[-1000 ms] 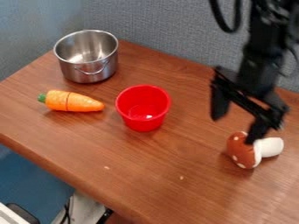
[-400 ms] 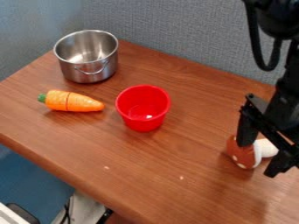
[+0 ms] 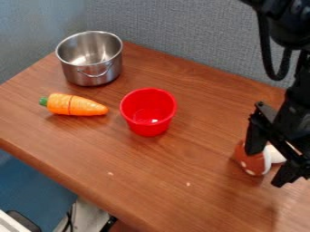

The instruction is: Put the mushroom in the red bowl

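Camera view: red bowl [image 3: 148, 111] mid-table, nothing visible inside; steel pot [image 3: 91, 57] at far-left corner. Mushroom [image 3: 256, 161] near right edge, between the spread, ungripping jaws of gripper [image 3: 269, 159].

The black arm comes down from the upper right corner of the camera view, its wrist held vertical so the gripper [image 3: 271, 156] points straight down. The two dark fingers [image 3: 256, 136] stand spread wide apart, one toward the left and one lower at the right edge. Their tips sit low, close to the bench [image 3: 145, 172] surface.
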Controlling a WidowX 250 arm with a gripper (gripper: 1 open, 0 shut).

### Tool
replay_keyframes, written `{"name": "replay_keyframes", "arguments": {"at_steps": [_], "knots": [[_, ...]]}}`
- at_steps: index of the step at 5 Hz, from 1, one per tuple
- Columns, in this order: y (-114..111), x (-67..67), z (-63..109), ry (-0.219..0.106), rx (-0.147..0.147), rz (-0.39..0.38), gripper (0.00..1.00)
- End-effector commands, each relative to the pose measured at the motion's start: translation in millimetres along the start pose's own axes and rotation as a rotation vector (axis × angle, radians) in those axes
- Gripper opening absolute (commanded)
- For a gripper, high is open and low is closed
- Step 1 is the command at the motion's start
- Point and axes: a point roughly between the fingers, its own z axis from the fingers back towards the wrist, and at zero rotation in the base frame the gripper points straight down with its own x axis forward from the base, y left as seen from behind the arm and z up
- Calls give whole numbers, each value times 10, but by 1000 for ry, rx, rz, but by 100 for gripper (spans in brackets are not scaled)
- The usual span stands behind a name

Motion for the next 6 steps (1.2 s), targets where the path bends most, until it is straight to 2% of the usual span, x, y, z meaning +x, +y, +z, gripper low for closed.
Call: {"name": "replay_keyframes", "arguments": {"at_steps": [1, 3, 4, 6], "knots": [[3, 64, 37, -28, 15, -16, 100], [24, 106, -60, -21, 15, -22, 100], [33, 127, -105, -19, 15, -25, 0], [76, 147, -91, -24, 27, -54, 0]]}}
